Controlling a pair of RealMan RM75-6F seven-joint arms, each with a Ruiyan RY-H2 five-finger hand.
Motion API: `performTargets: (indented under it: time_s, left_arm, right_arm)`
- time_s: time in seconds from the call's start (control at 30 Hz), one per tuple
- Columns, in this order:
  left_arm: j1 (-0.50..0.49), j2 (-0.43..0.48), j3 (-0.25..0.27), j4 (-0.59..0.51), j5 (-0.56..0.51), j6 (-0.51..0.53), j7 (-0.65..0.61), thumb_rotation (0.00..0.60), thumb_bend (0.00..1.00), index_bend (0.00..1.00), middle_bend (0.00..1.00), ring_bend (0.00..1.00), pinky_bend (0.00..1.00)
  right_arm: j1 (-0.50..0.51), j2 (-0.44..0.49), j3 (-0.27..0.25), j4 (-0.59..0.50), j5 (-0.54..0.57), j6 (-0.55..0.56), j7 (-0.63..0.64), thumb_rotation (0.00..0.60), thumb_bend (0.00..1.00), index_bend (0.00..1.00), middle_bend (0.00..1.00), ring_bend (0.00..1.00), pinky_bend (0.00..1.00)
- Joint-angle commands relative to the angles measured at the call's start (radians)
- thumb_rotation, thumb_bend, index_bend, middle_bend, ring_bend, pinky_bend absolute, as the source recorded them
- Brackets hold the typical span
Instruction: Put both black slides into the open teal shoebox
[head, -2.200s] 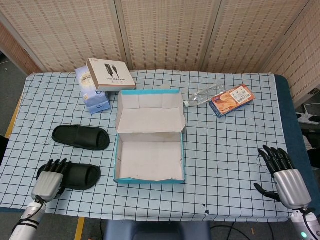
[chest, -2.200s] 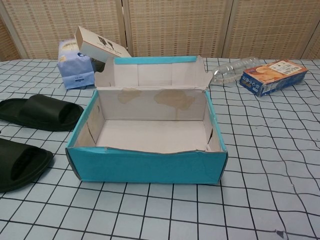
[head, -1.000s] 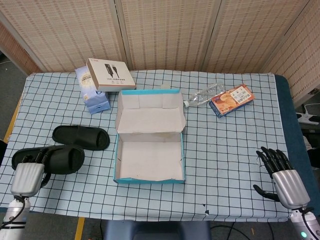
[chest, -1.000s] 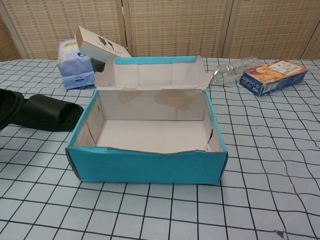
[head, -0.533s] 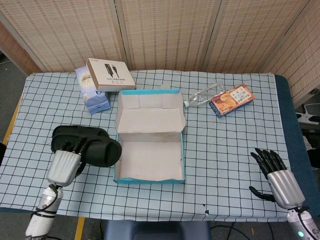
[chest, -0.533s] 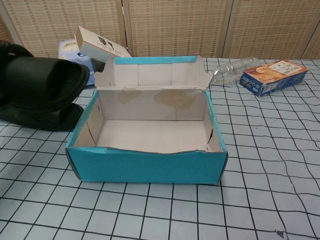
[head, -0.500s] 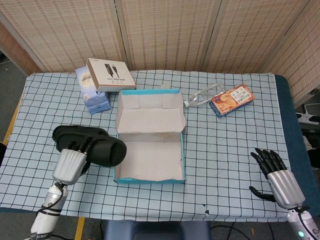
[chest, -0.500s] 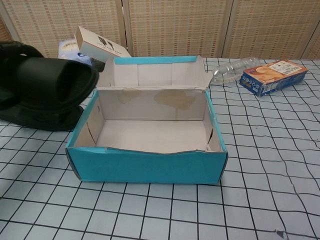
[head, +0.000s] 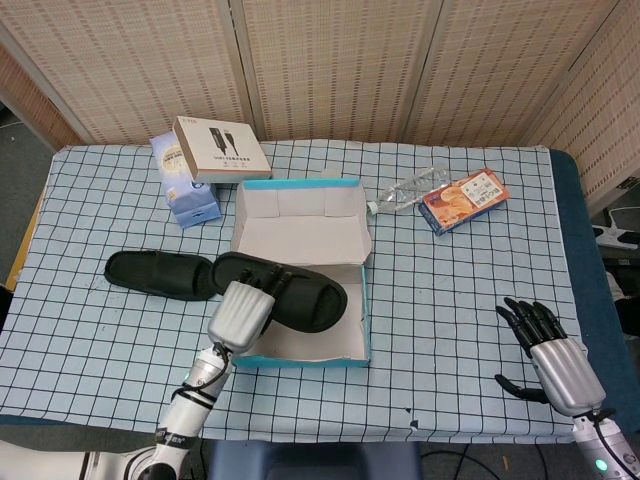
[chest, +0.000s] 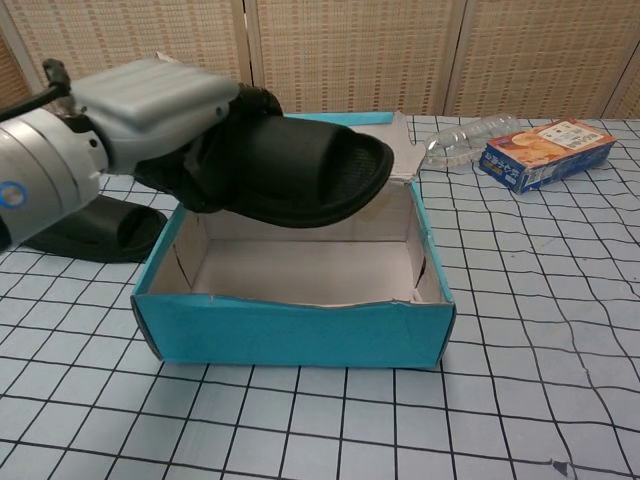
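Note:
My left hand (head: 240, 312) (chest: 150, 105) grips one black slide (head: 295, 290) (chest: 300, 175) and holds it in the air over the open teal shoebox (head: 364, 335) (chest: 300, 335), its toe pointing right. The second black slide (head: 158, 274) (chest: 85, 230) lies flat on the checked cloth to the left of the box. My right hand (head: 550, 355) hovers low at the table's right front corner, fingers spread, holding nothing; only the head view shows it.
A tan carton (head: 220, 148) (chest: 195, 92) rests on a blue tissue pack (head: 188, 195) behind the box at the left. A clear plastic bottle (head: 408, 190) (chest: 470, 135) and an orange snack box (head: 463, 198) (chest: 545, 150) lie at the back right. A wicker screen stands behind the table.
My left hand has carried the gripped slide rightward, from beside the box's left wall to above its inside. The other slide and my right hand have stayed put.

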Motion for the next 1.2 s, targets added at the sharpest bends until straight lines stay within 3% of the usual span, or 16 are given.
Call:
performTargets:
  time_s: [0.03,0.33,0.53,0.77,1.2]
  left_arm:
    - [-0.085,-0.098,-0.026,0.03,-0.124,0.009,0.093,0.6,0.36,0.44,0.63,0.48,0.32]
    - [-0.221,-0.234,-0.073,0.114,-0.262,0.069,0.188,0.6,0.36,0.45,0.71,0.61,0.42]
    - [-0.276,-0.242,-0.134,0.174,-0.378,0.095,0.199,0.6,0.36,0.47,0.74,0.65,0.43]
    - [-0.312,-0.245,-0.178,0.146,-0.524,0.143,0.192,0.6,0.36,0.51,0.82,0.73,0.52]
    - [-0.396,-0.271,-0.198,0.224,-0.648,0.183,0.161,0.578,0.36,0.51,0.86,0.76,0.54]
  right_arm:
    - [0.0,0.005,0.0,0.0,0.0,0.004,0.011,0.526,0.14,0.0,0.0,0.0,0.0]
    - [0.006,0.017,-0.006,0.007,-0.008,0.0,0.049,0.526,0.14,0.0,0.0,0.0,0.0]
    - [0.007,0.024,-0.009,0.013,-0.012,0.004,0.07,0.527,0.14,0.0,0.0,0.0,0.0]
    - [0.007,0.023,-0.009,0.011,-0.008,0.004,0.067,0.527,0.14,0.0,0.0,0.0,0.0]
    - [0.004,0.031,-0.015,0.014,-0.021,0.016,0.086,0.525,0.14,0.0,0.0,0.0,0.0]
